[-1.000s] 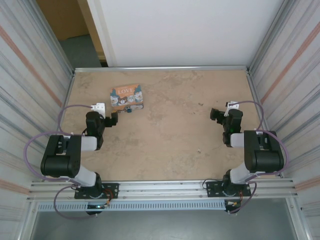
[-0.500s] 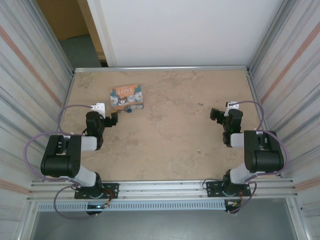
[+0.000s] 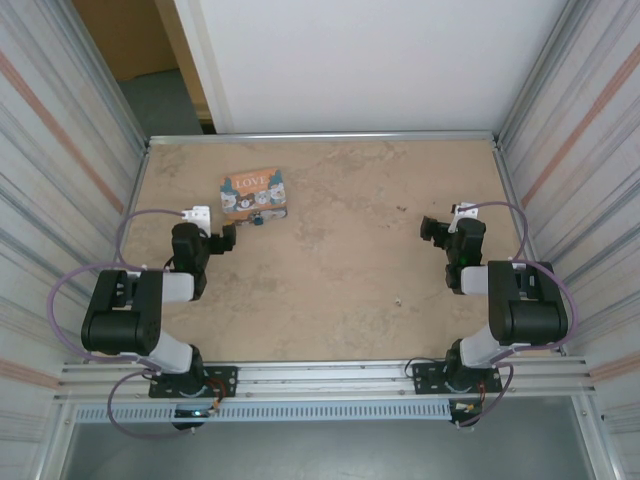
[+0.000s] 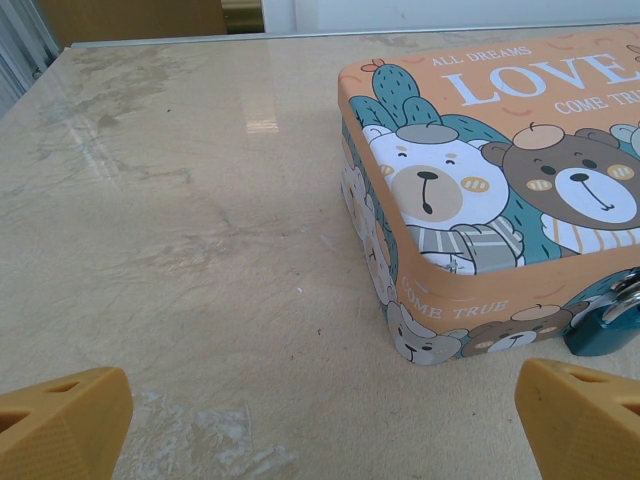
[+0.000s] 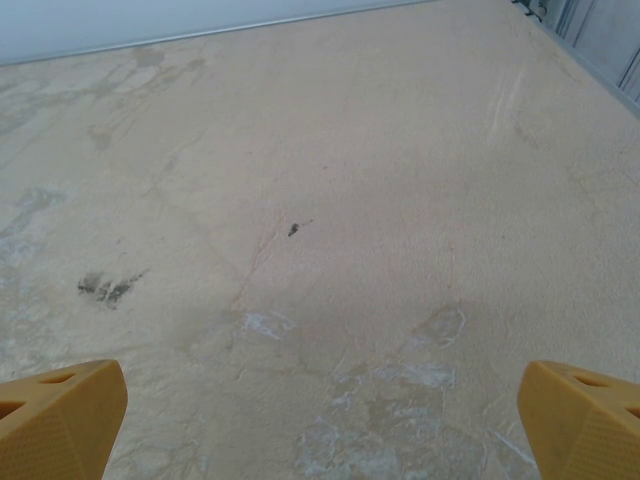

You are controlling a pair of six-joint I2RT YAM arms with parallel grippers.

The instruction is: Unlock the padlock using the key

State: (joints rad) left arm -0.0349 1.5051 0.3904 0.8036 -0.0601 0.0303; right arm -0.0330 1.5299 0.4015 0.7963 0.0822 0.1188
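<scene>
Padlock (image 3: 258,217): one item, tiny, with a dark blue-teal body and a silvery metal shackle (image 4: 624,297). It is sitting in the far-left quarter of the worktop (image 3: 350,250), nearer the left edge than the right and closer to the far edge than the near one. It is resting against the near side of the printed box (image 4: 480,180), shackle uppermost. In the left wrist view the frame's right edge is cutting it off, and whether the shackle is latched cannot be told.
</scene>
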